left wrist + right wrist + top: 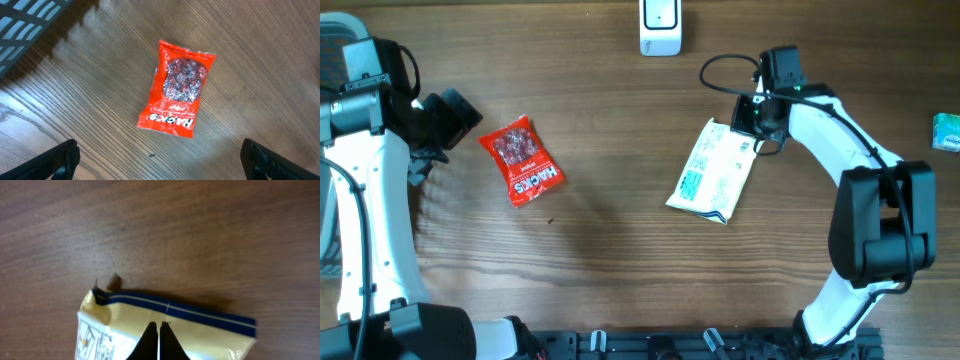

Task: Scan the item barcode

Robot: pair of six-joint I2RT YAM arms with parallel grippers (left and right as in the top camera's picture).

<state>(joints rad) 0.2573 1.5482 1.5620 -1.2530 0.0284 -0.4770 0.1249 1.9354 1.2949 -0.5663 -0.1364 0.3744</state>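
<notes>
Table (pixel 620 260) of dark wood grain, seen from overhead. We take the scanner (pixel 660 27), white, at the far edge, as our reference.

Pouch (pixel 712 172), white and pale yellow with teal print, lies flat on the near side of the scanner and a little to its right, apart from it. Its long axis is tilted, with the upper end toward the scanner.

Right gripper (pixel 752 118) sits at the middle of the pouch's far short edge. In the right wrist view the gripper (pixel 158 326) has its two black fingers pressed together, pinching the pouch (pixel 200 327) just inside its blue-striped seam.

Red bag (pixel 523 160) lies well left of the scanner, on its near side, flat, lettering up.

Left gripper (pixel 460 112) is farther left of the scanner than the red bag. From the left wrist we see the gripper (pixel 159 150) with jaws spread wide and holding nothing, the red bag (pixel 176 90) lying ahead of them.

Teal item (pixel 947 131) is far right of the scanner, cut off by the frame edge; we cannot tell what it is.
</notes>
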